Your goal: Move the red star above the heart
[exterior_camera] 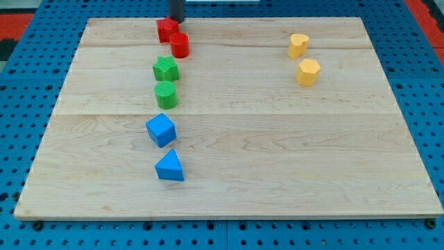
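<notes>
Tip [176,19] of tool, plain rod with nothing to open or close, sits at table [236,139] top edge, touching red star [166,30]. Red cylinder [180,45] adjoins star. Yellow heart [298,45] well apart, view's right. Step: push barely begun. Next: shove star rightward, clear of cylinder.

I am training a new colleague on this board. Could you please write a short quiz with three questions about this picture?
1. True or false: my tip is at the view's top, just behind the red star.
2. How many yellow blocks are there?
3. Which block lies nearest the view's bottom? A) green star B) blue triangle C) red cylinder

Key: 1 true; 2 two, the yellow heart and another yellow block; 3 B.
</notes>
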